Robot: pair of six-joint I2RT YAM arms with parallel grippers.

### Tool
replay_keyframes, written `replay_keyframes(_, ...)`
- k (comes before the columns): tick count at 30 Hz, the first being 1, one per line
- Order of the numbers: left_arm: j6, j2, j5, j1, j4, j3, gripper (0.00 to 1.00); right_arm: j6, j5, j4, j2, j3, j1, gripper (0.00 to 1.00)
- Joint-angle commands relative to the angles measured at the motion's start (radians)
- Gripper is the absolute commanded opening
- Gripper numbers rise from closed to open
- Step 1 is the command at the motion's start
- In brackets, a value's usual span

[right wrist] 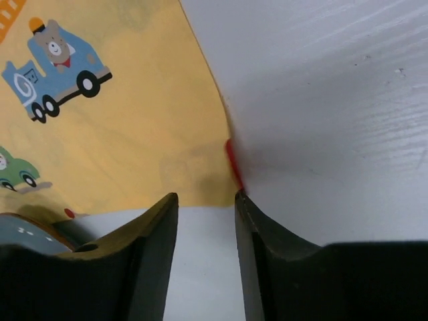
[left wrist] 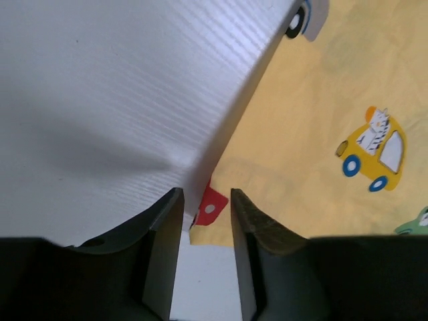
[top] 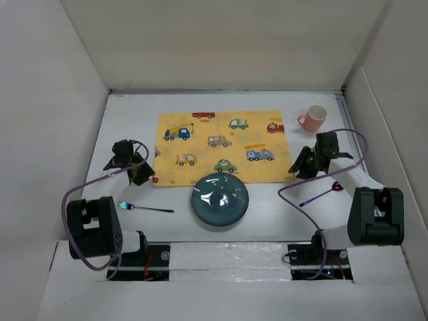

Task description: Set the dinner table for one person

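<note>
Plate (top: 220,199) across near edge of placemat (top: 221,144), between left gripper (left wrist: 205,195) and right gripper (right wrist: 206,196), both spread at its corners.

Matte white dinner table (top: 281,217); cloth placemat (top: 221,144); glossy plate (top: 220,199).

Placemat (top: 221,144) near edge: middle stretch covered by the blue plate (top: 220,198), top view.
Placemat near corners: visible from above, beside the left pincer (top: 142,178) and right pincer (top: 295,172).
Placemat, wrist views: cut off by picture edges.
Blue plate, right wrist view: only a sliver at the left edge.
Fork (top: 146,208) tines: too small to count.
</note>
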Motion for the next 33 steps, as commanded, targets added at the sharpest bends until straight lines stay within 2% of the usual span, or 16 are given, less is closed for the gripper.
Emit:
replay_keyframes(1, 0.039, -0.064, 0.015, 0.006, -0.046, 0.084, 0.33, -0.005, 0.028, -0.051, -0.069, 0.088, 0.009, 0.49)
replay_keyframes(2, 0.052, -0.111, 0.037, 0.006, -0.057, 0.129, 0.44, 0.0, 0.04, -0.08, -0.115, 0.129, 0.032, 0.54)
replay_keyframes(6, 0.073, -0.165, 0.045, -0.011, -0.06, 0.225, 0.41, -0.022, -0.012, -0.067, -0.197, 0.142, 0.101, 0.51)
replay_keyframes(7, 0.091, -0.176, 0.028, -0.048, -0.066, 0.283, 0.18, -0.038, -0.109, -0.035, -0.239, 0.123, 0.18, 0.01)
replay_keyframes(8, 0.092, -0.176, 0.028, -0.063, -0.066, 0.307, 0.17, -0.042, -0.11, -0.035, -0.24, 0.107, 0.181, 0.0)
replay_keyframes(9, 0.101, -0.188, 0.055, -0.074, -0.06, 0.326, 0.0, -0.043, -0.151, -0.019, -0.247, 0.085, 0.213, 0.0)
replay_keyframes(12, 0.101, -0.231, 0.2, -0.083, 0.001, 0.334, 0.0, -0.002, -0.266, 0.06, -0.24, -0.02, 0.346, 0.0)
replay_keyframes(13, 0.102, -0.24, 0.222, -0.083, 0.023, 0.331, 0.0, 0.013, -0.272, 0.106, -0.234, -0.045, 0.377, 0.12)
replay_keyframes(16, 0.146, -0.251, 0.288, -0.083, 0.022, 0.325, 0.0, 0.064, -0.279, 0.198, -0.194, -0.119, 0.466, 0.61)
replay_keyframes(17, 0.171, -0.242, 0.293, -0.083, 0.02, 0.312, 0.03, 0.084, -0.285, 0.226, -0.178, -0.13, 0.48, 0.65)
replay_keyframes(18, 0.2, -0.213, 0.246, -0.106, 0.011, 0.312, 0.14, 0.089, -0.286, 0.26, -0.14, -0.139, 0.504, 0.66)
replay_keyframes(20, 0.288, -0.159, 0.11, -0.207, -0.079, 0.355, 0.19, 0.101, -0.295, 0.284, -0.094, -0.148, 0.523, 0.66)
replay_keyframes(22, 0.305, -0.102, 0.071, -0.281, -0.116, 0.372, 0.23, 0.107, -0.305, 0.317, -0.031, -0.15, 0.541, 0.65)
replay_keyframes(24, 0.283, -0.119, 0.075, -0.281, -0.097, 0.354, 0.24, 0.129, -0.311, 0.362, 0.001, -0.154, 0.57, 0.62)
replay_keyframes(30, 0.27, -0.147, 0.089, -0.281, -0.06, 0.325, 0.25, 0.216, -0.294, 0.519, 0.136, -0.19, 0.581, 0.43)
replay_keyframes(33, 0.277, -0.156, 0.089, -0.281, -0.069, 0.334, 0.27, 0.251, -0.273, 0.594, 0.188, -0.217, 0.581, 0.21)
